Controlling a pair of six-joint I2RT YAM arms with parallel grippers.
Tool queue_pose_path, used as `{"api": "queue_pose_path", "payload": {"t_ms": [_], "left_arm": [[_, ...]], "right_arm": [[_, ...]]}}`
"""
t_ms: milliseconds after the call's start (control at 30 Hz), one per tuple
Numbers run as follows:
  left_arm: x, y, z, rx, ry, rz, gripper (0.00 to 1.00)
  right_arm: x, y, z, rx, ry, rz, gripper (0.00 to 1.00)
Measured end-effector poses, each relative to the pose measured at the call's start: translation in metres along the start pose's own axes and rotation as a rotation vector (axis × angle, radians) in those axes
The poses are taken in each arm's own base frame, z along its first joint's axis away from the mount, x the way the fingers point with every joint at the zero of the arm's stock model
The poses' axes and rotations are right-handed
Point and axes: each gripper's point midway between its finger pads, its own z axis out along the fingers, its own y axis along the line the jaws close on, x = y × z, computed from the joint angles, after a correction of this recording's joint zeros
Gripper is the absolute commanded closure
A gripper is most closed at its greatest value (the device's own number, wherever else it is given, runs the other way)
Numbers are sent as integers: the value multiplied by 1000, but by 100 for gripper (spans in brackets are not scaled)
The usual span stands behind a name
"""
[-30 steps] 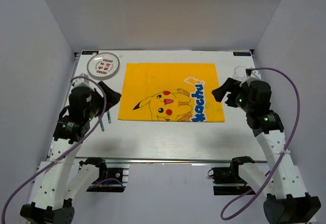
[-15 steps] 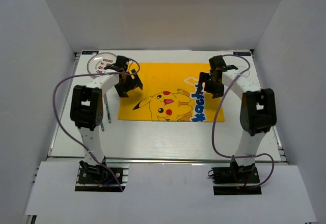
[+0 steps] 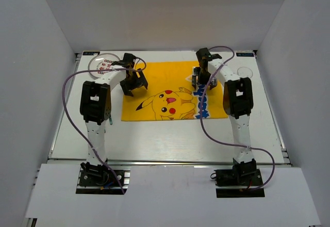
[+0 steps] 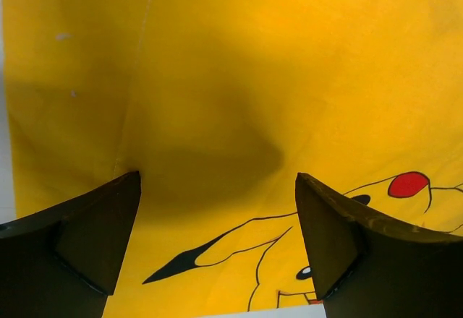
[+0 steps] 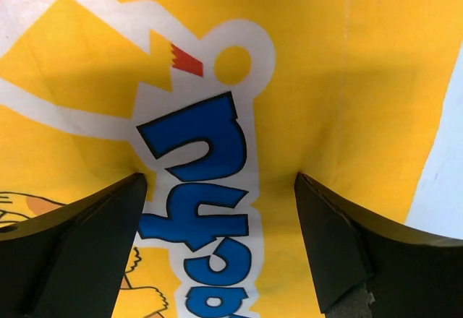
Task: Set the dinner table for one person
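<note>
The white dinner table (image 3: 165,139) carries a yellow cartoon-printed placemat (image 3: 170,90) at its middle. My left gripper (image 3: 135,80) is open and empty, low over the placemat's far left part. In the left wrist view the gripper (image 4: 217,181) has its jaws wide apart over the yellow cloth (image 4: 217,79) by the drawn ear. My right gripper (image 3: 200,77) is open and empty over the placemat's far right part. In the right wrist view the gripper (image 5: 221,181) straddles the blue lettering (image 5: 202,181).
A patterned plate (image 3: 101,64) lies at the far left corner, partly behind the left arm. A clear glass (image 3: 243,72) stands at the far right. Bare table (image 5: 443,181) shows right of the placemat's edge. White walls enclose three sides.
Both arms have stretched forward from the table's sides. The grippers moved inward and now hover over the placemat's far half.
</note>
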Motion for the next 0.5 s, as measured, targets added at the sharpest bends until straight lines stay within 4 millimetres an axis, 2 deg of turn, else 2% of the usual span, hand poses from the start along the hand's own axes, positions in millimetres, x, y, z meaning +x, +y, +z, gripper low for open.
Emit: {"api": "queue_pose_path", "payload": {"t_ms": [200, 500], "left_arm": [[-7, -2, 3, -15, 11, -9, 2], [-35, -8, 11, -31, -27, -1, 2]], "right_arm": [[-31, 5, 9, -9, -41, 14, 11], [-31, 4, 12, -30, -42, 34, 11]]}}
